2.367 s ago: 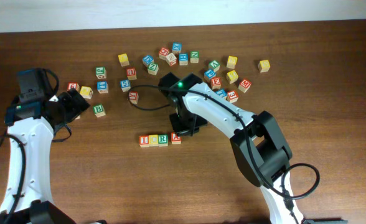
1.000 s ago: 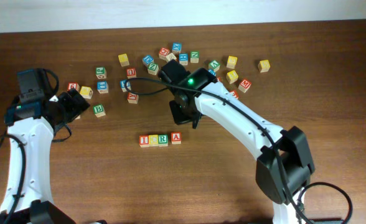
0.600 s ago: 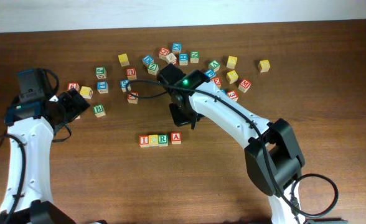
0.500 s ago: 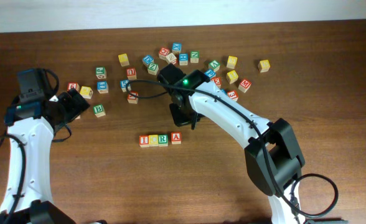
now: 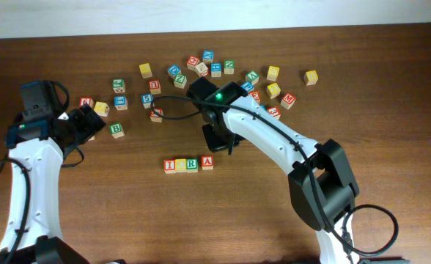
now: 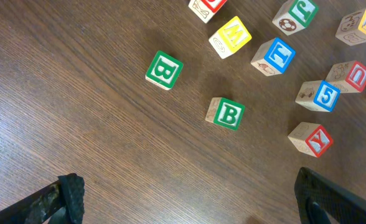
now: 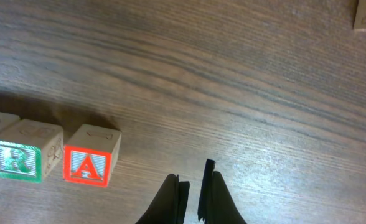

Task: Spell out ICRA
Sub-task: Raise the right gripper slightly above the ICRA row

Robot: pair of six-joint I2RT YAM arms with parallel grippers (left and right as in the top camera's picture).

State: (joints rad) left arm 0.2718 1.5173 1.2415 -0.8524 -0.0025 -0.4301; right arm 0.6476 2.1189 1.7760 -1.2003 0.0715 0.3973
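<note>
Four cubes stand in a row at the table's middle: the red I (image 5: 170, 166), yellow C (image 5: 181, 165), green R (image 5: 192, 164) and, a small gap to the right, the red A (image 5: 207, 162). My right gripper (image 5: 217, 141) hovers just behind the A, shut and empty. In the right wrist view its fingertips (image 7: 192, 180) are to the right of the A (image 7: 88, 165), with the R (image 7: 21, 158) further left. My left gripper (image 5: 83, 122) is at the far left, wide open and empty (image 6: 189, 205) over bare wood.
Many loose letter cubes lie scattered along the back, from a red one (image 5: 85, 102) to a yellow one (image 5: 311, 77). A green B (image 5: 116, 130) lies near my left gripper. The left wrist view shows two green B cubes (image 6: 225, 114) (image 6: 164, 69).
My right gripper has lifted off the A cube and drawn back behind the row, then shifted slightly toward it. The A stands free at the row's right end. The left arm has not moved.
</note>
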